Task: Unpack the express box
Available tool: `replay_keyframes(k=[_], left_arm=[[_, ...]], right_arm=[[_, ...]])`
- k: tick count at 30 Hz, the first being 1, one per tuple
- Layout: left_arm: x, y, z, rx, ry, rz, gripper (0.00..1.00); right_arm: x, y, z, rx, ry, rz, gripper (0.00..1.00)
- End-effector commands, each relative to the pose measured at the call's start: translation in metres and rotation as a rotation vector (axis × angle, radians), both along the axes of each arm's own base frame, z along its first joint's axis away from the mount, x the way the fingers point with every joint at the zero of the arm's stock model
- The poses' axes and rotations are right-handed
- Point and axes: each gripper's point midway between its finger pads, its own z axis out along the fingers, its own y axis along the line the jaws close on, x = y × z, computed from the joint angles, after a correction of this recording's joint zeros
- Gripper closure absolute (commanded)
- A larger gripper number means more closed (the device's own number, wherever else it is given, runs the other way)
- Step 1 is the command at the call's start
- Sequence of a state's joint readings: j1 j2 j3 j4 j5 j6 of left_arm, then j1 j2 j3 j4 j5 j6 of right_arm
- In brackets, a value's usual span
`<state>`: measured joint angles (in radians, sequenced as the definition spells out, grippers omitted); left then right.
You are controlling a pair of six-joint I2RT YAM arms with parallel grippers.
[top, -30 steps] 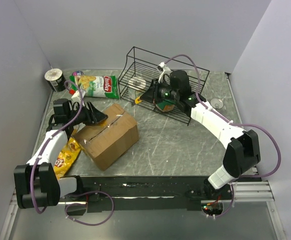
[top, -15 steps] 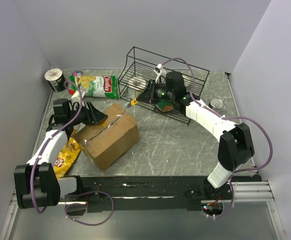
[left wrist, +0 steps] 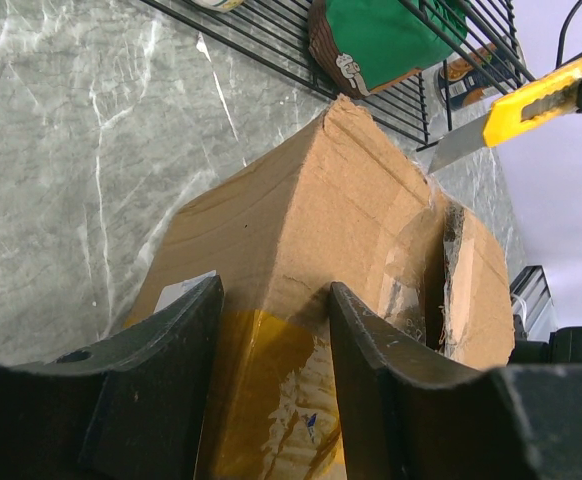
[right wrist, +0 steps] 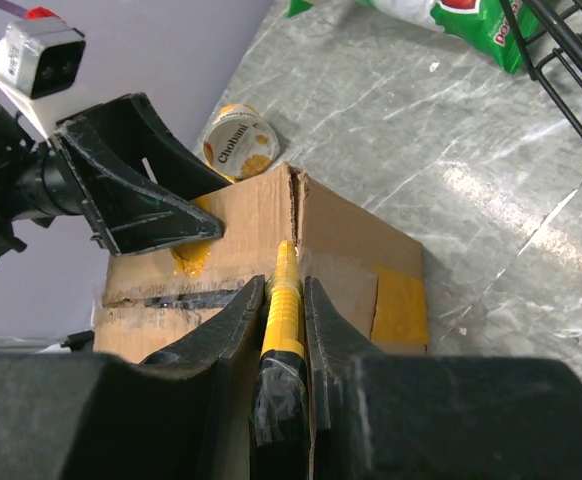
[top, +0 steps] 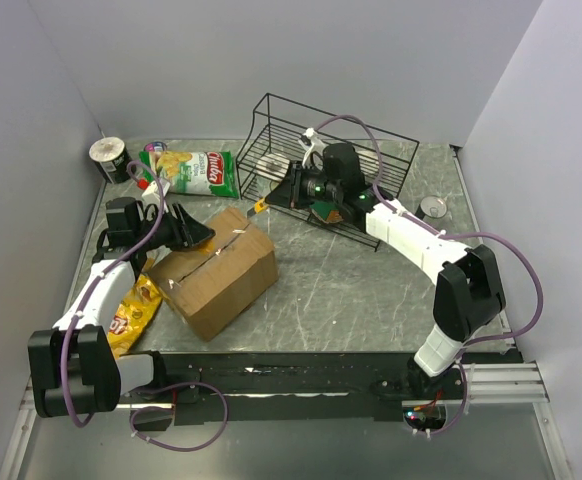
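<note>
The express box (top: 216, 270), brown cardboard with yellowish tape, lies at the left middle of the table. A dark slit (right wrist: 171, 298) runs along its top seam. My left gripper (top: 196, 232) rests on the box's far top edge. Its fingers are closed on the taped edge, gripping it. My right gripper (top: 286, 190) is shut on a yellow utility knife (right wrist: 284, 300), which it holds in the air just right of the box's far corner (right wrist: 293, 180). The knife's blade (left wrist: 453, 150) points at the box.
A black wire basket (top: 361, 140) stands behind the right arm with a green packet (top: 328, 210) in it. A green-and-white chips bag (top: 196, 172) and a yogurt cup lie at the back left, and a grey cup stands right of the basket. A yellow snack packet (top: 131, 310) lies left of the box.
My right arm has swung left from the basket toward the box, carrying the knife. The left gripper and the box have stayed where they were.
</note>
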<state>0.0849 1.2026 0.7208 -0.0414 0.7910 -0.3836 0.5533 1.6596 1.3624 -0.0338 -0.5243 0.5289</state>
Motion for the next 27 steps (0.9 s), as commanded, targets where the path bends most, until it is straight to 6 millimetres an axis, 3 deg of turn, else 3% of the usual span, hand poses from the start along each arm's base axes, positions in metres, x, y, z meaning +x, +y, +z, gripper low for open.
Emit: replay_keyframes(k=[1, 9, 11, 12, 15, 27], left_arm=[[0.007, 0.016, -0.013, 0.052, 0.028, 0.073, 0.5], [0.008, 0.018, -0.016, 0.054, 0.031, 0.083, 0.55], [0.009, 0.018, -0.016, 0.057, 0.027, 0.082, 0.65], [0.009, 0.018, -0.017, 0.058, 0.028, 0.082, 0.8], [0.01, 0.021, -0.021, 0.074, 0.028, 0.09, 0.99], [0.016, 0.033, -0.025, 0.112, 0.032, 0.155, 0.99]], right_arm=[[0.008, 0.001, 0.016, -0.029, -0.079, -0.029, 1.0], [-0.002, -0.003, 0.009, -0.065, -0.086, -0.013, 1.0], [-0.007, -0.005, 0.007, -0.075, -0.078, -0.005, 1.0], [-0.01, -0.006, 0.008, -0.078, -0.081, 0.001, 1.0], [-0.018, -0.011, 0.006, -0.09, -0.076, 0.008, 1.0], [-0.045, -0.027, -0.005, -0.125, -0.046, 0.037, 1.0]])
